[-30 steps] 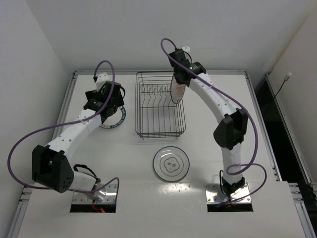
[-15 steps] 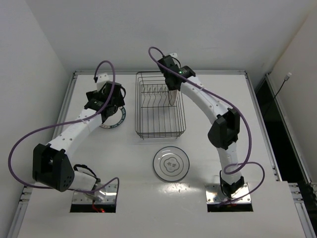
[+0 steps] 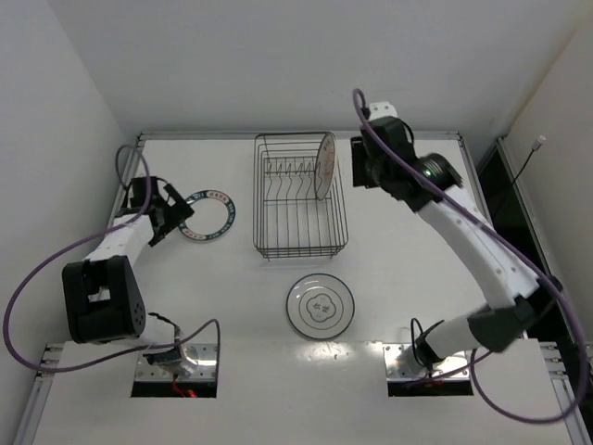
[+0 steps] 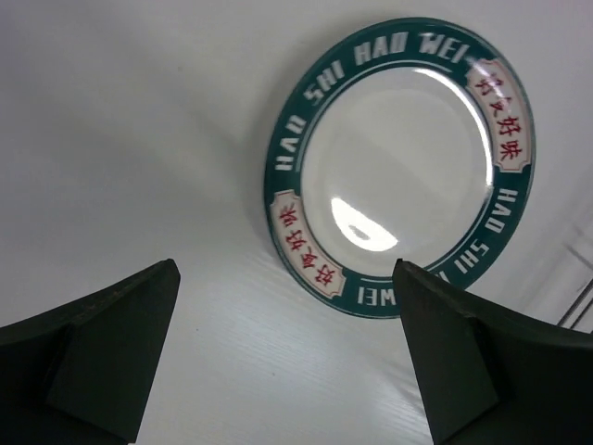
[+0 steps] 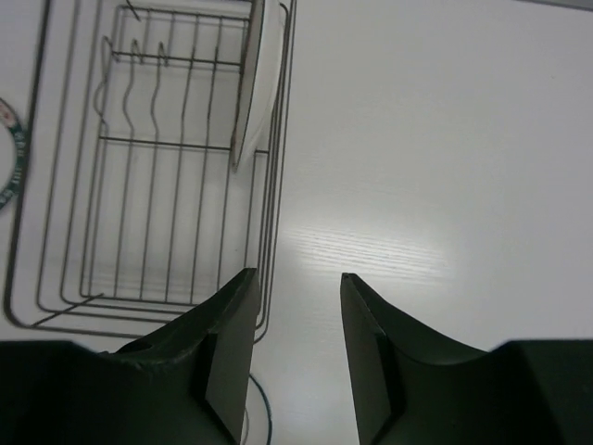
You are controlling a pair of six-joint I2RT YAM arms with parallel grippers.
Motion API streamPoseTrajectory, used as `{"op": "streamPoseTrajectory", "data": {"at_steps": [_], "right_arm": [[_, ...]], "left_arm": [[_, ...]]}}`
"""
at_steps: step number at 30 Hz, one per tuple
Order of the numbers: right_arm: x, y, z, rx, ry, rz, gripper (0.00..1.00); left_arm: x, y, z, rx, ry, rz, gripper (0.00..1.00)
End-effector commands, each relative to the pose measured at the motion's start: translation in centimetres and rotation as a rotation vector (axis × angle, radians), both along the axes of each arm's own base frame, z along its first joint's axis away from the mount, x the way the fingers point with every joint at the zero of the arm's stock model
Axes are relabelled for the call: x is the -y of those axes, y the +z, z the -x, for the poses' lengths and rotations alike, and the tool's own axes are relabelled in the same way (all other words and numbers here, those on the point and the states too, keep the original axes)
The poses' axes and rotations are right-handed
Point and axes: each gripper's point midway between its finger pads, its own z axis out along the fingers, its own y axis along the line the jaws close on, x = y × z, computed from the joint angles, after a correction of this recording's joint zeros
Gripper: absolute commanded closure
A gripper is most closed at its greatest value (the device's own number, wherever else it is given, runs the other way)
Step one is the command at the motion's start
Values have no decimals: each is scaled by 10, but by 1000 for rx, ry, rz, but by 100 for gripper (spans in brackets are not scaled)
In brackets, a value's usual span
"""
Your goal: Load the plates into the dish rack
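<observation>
Your right gripper (image 5: 296,281) holds nothing; its fingers stand narrowly parted over bare table (image 3: 408,232), just off the dish rack (image 3: 299,197) at its 3 o'clock side. From there you have open tabletop toward 3 and 5 o'clock, out to the table's right edge.

One plate is loaded: the standing plate (image 3: 324,165) sits on edge in the rack's 1 o'clock corner, close against the right-hand wire wall. The prongs toward 9 o'clock of it hold nothing.

Your left gripper (image 4: 287,362) is spread wide and empty, low over the table. The lettered plate (image 4: 398,167) lies flat just ahead of its fingers (image 4: 111,352), not touching them. In the top view this plate is at 9 o'clock of the rack, near it but apart, and the table's left edge runs close behind your left wrist.

The motif plate (image 3: 321,306) lies flat at 6 o'clock of the rack, clear of its near wire edge, with bare table on all sides.
</observation>
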Motion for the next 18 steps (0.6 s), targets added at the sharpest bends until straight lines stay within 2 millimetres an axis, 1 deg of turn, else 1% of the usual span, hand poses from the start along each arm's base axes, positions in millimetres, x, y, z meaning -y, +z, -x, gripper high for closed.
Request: {"op": "streamPoseTrajectory", "data": {"at_steps": [1, 2, 3, 4, 5, 6, 7, 8, 9, 10, 11, 12, 14, 15, 16, 17, 18], "right_arm": [[-5, -9, 30, 2, 52, -123, 62], [-8, -11, 36, 4, 78, -148, 62], [-2, -18, 48, -8, 76, -159, 62], [0, -22, 52, -14, 76, -156, 62], [-2, -23, 56, -17, 87, -182, 62], [-1, -34, 62, -39, 94, -177, 62], [1, -34, 65, -38, 94, -177, 62], [1, -32, 69, -34, 105, -190, 62], [-1, -34, 69, -39, 115, -196, 62], [0, -35, 72, -37, 115, -197, 62], [0, -35, 72, -37, 115, -197, 62], [1, -35, 75, -38, 122, -203, 62], [3, -35, 77, -38, 121, -209, 62], [5, -36, 79, -37, 121, -210, 62], [6, -33, 80, -27, 122, -215, 62], [6, -37, 81, -37, 121, -210, 62], [8, -36, 84, -37, 121, -210, 62]], "left_arm": [[0, 7, -11, 139, -22, 251, 0], [2, 2, -9, 142, -30, 314, 0], [-12, -6, -3, 157, 15, 350, 0], [-14, -12, -1, 157, 27, 383, 0], [-9, -22, 1, 147, 15, 447, 0], [-9, -28, 1, 143, 15, 484, 0], [-9, -32, -3, 162, 15, 516, 0], [1, -43, -5, 143, -12, 581, 2], [3, -46, -7, 145, -19, 607, 3], [6, -49, -11, 172, -22, 637, 5], [9, -48, -16, 187, -33, 661, 10], [13, -59, -13, 169, -30, 692, 13], [12, -64, -15, 177, -17, 704, 21], [13, -70, -15, 166, -13, 708, 30], [13, -74, -14, 156, -8, 713, 30], [13, -76, -15, 160, -10, 712, 36], [13, -79, -14, 150, -6, 716, 48]]}}
